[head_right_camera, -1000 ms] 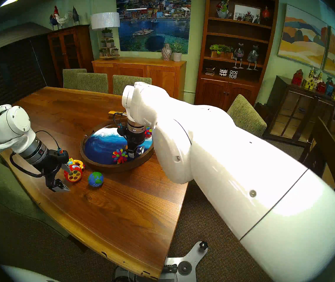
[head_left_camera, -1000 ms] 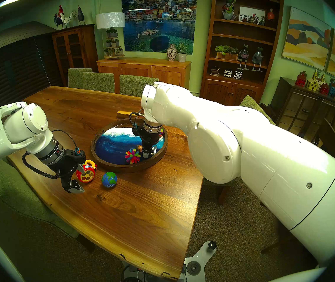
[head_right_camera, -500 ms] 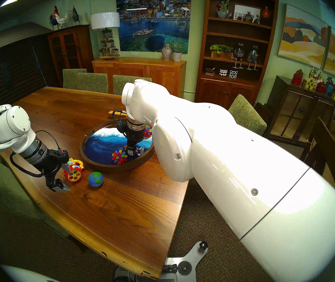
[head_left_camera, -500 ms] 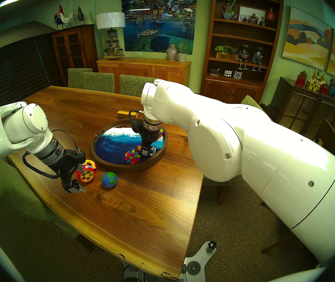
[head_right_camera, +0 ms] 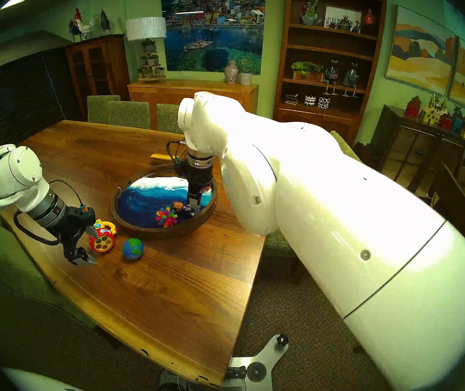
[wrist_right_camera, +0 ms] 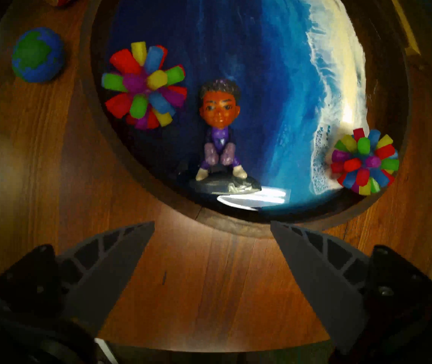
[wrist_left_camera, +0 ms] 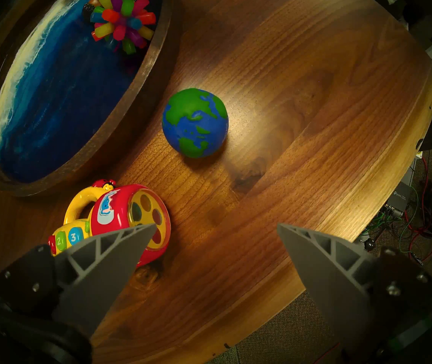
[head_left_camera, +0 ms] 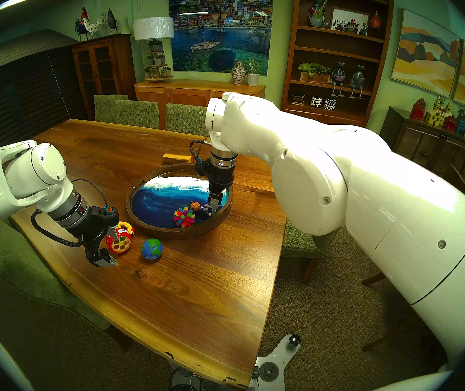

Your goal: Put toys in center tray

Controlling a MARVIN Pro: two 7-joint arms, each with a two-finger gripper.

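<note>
Warm wooden tabletop [head_left_camera: 197,283] in a furnished dining room, with toys partly gathered in the round ocean-wave tray [head_left_camera: 152,229].

Above the tray's right edge the right tool [head_left_camera: 216,199] is held with its fingers spread and nothing between them; just ahead of it in the wrist view the purple-clad doll [wrist_right_camera: 220,135] is seen lying on the blue surface, with one spiky ball [wrist_right_camera: 144,86] beside it and a second spiky ball [wrist_right_camera: 364,162] near the rim on the other side. The left tool [wrist_left_camera: 214,229] is held low over the tabletop, also spread wide and empty; the red-and-yellow flashlight toy [wrist_left_camera: 120,219] lies on its side close by one finger, and the globe ball [wrist_left_camera: 195,123] rests farther ahead, both outside the tray. A yellowish wooden block [head_left_camera: 176,158] is seen behind the tray.
</note>
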